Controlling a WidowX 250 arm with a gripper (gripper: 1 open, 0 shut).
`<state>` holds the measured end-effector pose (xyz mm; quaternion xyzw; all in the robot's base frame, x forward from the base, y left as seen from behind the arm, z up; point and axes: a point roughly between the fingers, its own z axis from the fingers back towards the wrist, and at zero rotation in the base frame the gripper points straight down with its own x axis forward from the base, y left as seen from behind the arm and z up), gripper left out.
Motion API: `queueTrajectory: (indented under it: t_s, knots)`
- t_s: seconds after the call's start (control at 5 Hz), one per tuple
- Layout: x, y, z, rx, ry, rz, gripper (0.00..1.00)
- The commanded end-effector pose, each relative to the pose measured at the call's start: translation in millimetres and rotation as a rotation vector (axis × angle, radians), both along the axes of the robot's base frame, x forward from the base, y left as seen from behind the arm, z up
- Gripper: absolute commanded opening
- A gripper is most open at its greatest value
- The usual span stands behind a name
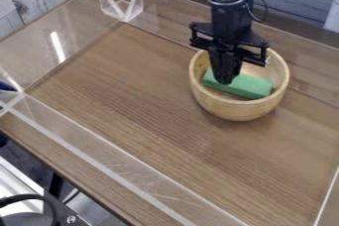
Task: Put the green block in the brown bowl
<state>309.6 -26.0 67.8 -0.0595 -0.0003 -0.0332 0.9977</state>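
The brown bowl [209,99] stands on the wooden table, right of centre. The green block [253,88] lies flat inside it, across the bowl's floor towards the right. My gripper [228,76] points straight down into the bowl, its black fingers [228,63] pressed together and shut, at the block's left end. Whether the tips touch the block I cannot tell; the fingers hide the block's left end.
Low clear acrylic walls [79,146] fence the tabletop along the front and left edges. A small clear plastic stand [122,7] sits at the back left. The bare wood surface [119,91] stretches left of and in front of the bowl.
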Motion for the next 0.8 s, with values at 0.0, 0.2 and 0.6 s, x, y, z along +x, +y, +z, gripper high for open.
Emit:
queueTrajectory:
  t_s: [0.0, 0.2, 0.6]
  knots:
    - [11.9, -2.8, 13.2, 0.001, -0.057, -0.010, 0.00]
    - [13.1, -3.8, 11.6, 0.000, -0.054, -0.012, 0.00]
    - [14.7, -6.0, 12.9, 0.001, -0.048, -0.017, 1.00]
